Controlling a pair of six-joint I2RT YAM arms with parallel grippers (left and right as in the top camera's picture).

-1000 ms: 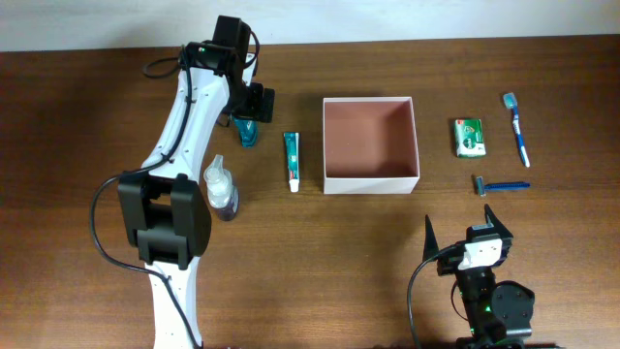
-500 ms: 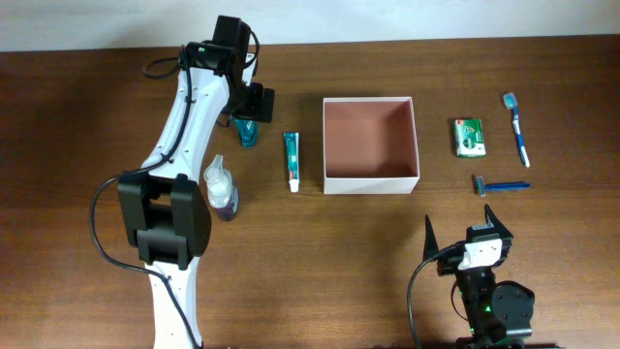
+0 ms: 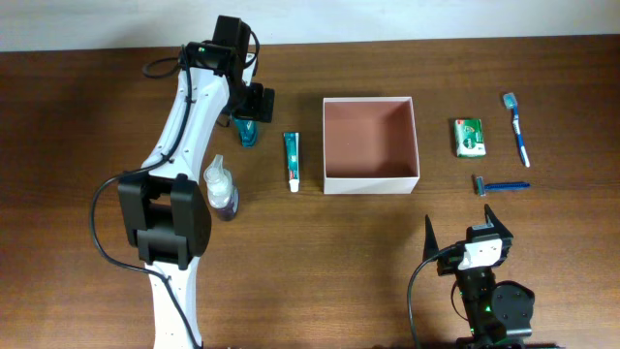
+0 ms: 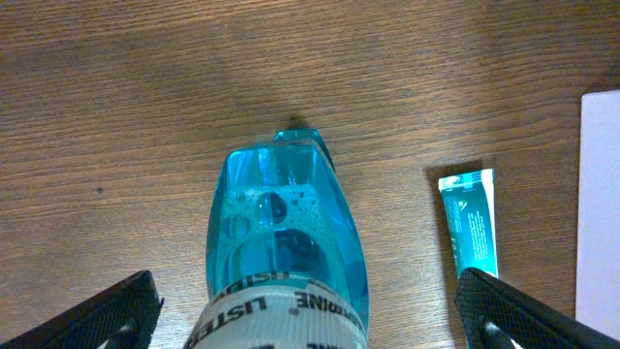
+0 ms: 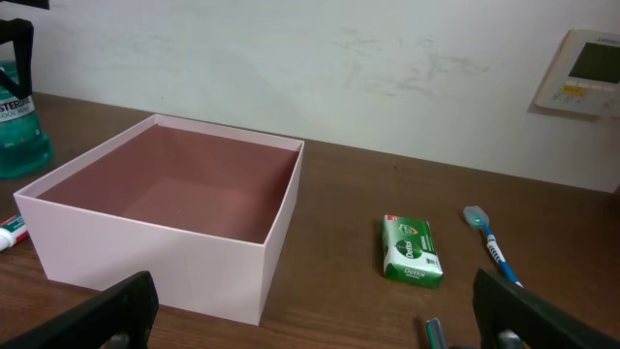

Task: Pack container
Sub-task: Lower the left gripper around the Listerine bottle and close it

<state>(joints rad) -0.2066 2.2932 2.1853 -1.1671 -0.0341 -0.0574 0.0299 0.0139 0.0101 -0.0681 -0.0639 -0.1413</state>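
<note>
container [image 3: 370, 183]: empty; nothing packed yet
left gripper [image 4: 305, 291]: spread wide; bottle [image 4: 281, 223] straddled between fingers, ungripped
right gripper [image 5: 312, 291]: wide; nothing held

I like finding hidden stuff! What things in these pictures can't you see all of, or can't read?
Mouthwash bottle: left wrist view, bottom edge cuts off its near end.
Container: left wrist view, right edge leaves only a white strip.
Razor: right wrist view, bottom edge cuts off most of it.
Green packet: right wrist view, print too small to read.
</note>
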